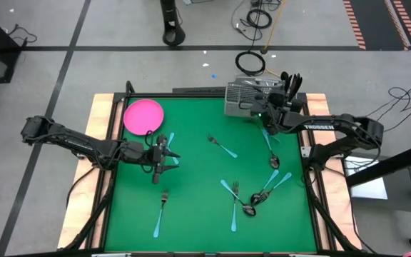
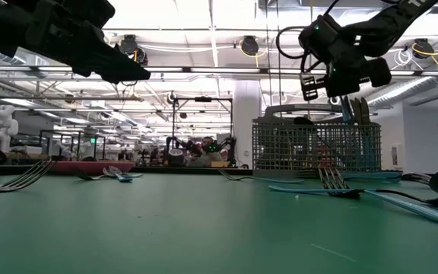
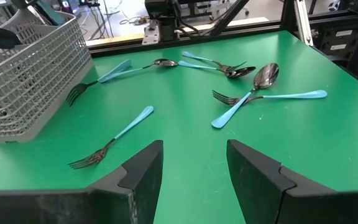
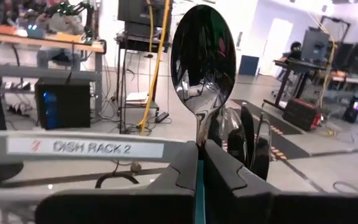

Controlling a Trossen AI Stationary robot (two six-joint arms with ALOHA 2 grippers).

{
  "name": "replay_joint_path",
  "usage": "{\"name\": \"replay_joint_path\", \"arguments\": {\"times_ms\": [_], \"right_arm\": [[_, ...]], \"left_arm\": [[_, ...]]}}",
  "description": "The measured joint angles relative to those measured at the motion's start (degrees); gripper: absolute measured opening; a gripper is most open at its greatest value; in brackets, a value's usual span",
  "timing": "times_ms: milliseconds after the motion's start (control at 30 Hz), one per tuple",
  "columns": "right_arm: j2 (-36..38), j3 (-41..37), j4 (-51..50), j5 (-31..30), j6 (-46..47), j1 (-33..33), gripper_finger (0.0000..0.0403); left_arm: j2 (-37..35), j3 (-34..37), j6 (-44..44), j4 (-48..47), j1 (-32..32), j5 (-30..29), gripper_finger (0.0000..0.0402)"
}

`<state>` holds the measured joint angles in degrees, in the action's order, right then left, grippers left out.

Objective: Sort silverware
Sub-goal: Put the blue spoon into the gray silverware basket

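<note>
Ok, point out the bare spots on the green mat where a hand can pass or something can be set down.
Free: the mat's middle, between the pink plate, the fork right of it and the lower forks. Also the lower-left corner and the bottom edge. Crowded: the right side, where spoons and forks overlap below the wire caddy, and around the left gripper.

Green table, pink plate

The left arm reaches in from the table's left side, its gripper held above the surface — fingers spread apart. The right arm stretches toward the far edge — its gripper clamped tight.
</note>
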<state>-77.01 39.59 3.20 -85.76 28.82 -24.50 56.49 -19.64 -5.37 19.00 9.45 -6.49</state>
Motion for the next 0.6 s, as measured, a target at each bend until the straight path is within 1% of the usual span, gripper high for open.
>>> {"name": "replay_joint_path", "arguments": {"times_ms": [167,233,333,433,600], "right_arm": [[-1.9,0.0,-0.2,-0.2,7.8,-1.7,0.0],[-3.1,0.1,-0.1,-1.1,9.9,-2.2,0.0],[-5.1,0.1,-0.3,-2.1,9.7,-2.5,0.0],[-6.7,0.1,-0.7,-1.6,7.8,-2.4,0.0],[-7.4,0.1,-0.7,-1.4,9.3,-3.1,0.0]], "left_arm": [[0.0,0.0,0.0,0.0,0.0,0.0,0.018],[0.0,0.0,0.0,0.1,0.0,0.0,0.018],[0.0,0.0,-0.1,0.2,0.0,0.0,0.018],[0.0,0.0,-1.0,0.2,0.0,0.0,0.018],[0.0,0.0,-1.1,0.2,0.0,0.0,0.018]]}}
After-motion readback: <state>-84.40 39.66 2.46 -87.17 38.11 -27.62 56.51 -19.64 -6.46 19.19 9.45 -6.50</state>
